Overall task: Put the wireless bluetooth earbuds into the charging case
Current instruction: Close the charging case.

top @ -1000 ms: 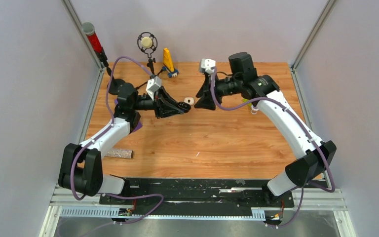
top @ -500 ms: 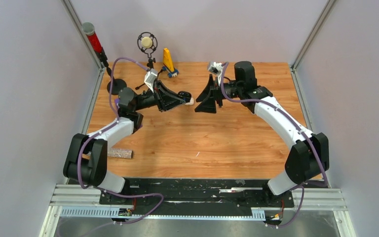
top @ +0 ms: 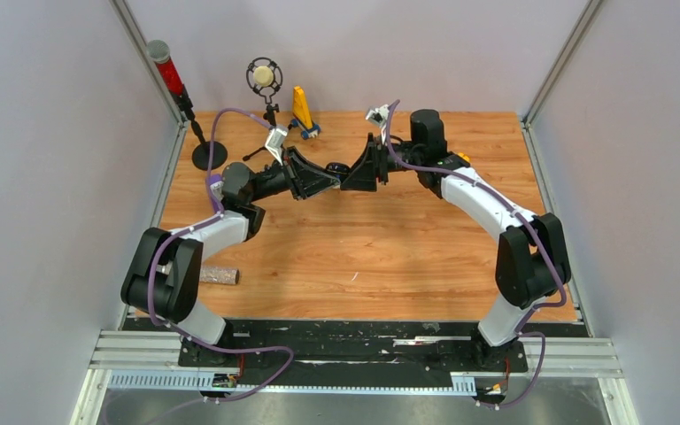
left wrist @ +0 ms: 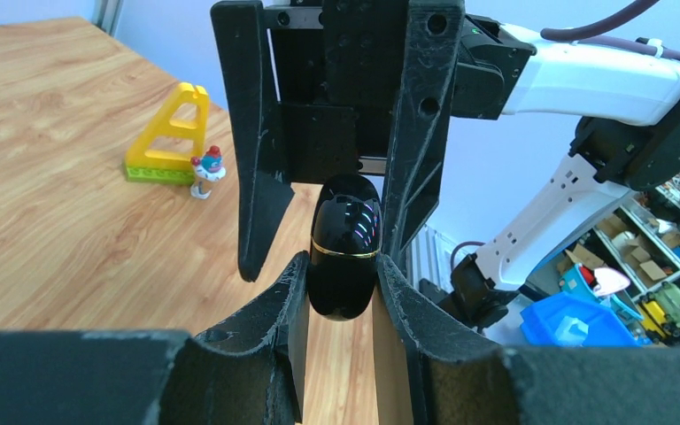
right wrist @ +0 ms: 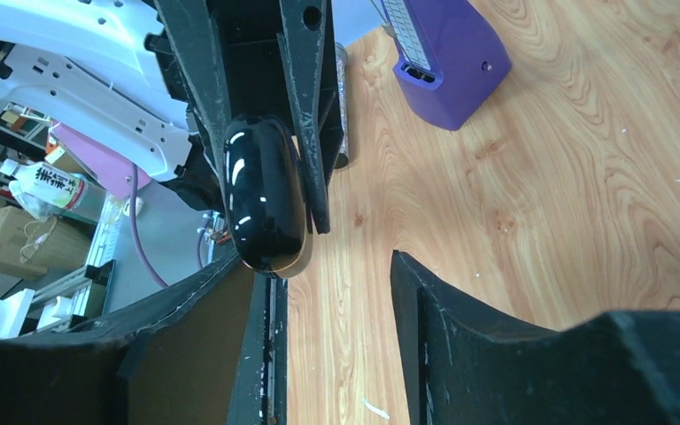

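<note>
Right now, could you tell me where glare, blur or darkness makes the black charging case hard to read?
Left wrist: the black charging case is sharp, with only small white highlights near its top, and its gold seam is clear. Right wrist: long white reflections streak its glossy shell, though the outline stays readable. Top external: it is too small and dark to make out clearly.

The charging case [left wrist: 343, 248] is smooth, high-gloss black plastic with a thin gold-coloured band at its seam, set against the matt, scuffed black plastic fingers [left wrist: 266, 345] of the left gripper [left wrist: 341, 267]. The table [top: 363, 248] is wood-grain board with a slight sheen; the yellow block [left wrist: 191, 99] near its far edge looks like smooth, shiny plastic.
</note>
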Motion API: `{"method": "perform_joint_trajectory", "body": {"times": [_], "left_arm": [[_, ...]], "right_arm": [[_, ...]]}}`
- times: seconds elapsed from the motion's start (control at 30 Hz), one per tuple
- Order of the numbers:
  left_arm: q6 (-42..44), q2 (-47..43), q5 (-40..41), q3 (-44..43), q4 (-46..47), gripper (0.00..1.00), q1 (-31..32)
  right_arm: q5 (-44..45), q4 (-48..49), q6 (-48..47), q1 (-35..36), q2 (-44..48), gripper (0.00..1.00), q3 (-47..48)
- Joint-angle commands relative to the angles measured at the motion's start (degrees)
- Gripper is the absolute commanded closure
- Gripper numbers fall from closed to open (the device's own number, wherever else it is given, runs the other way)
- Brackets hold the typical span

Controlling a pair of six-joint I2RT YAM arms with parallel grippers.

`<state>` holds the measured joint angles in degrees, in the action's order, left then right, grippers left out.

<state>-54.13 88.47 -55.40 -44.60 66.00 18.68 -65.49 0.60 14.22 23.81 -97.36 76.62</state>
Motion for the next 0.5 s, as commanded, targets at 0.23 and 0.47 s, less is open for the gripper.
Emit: {"method": "perform_joint_trajectory", "body": {"times": [0.23,0.47], "left_arm": [[-0.29,1.18,1.08,-0.44,3.29,1.0,0.78],[-0.01,1.75,0.9,-0.79,3.27,1.0,1.4]], "right_arm": [[-5.74,17.97,12.23,-2.97,1.42,0.44,-2.92],[-8.06,24.83,17.72,-3.27,0.37,0.48,-4.53]]}}
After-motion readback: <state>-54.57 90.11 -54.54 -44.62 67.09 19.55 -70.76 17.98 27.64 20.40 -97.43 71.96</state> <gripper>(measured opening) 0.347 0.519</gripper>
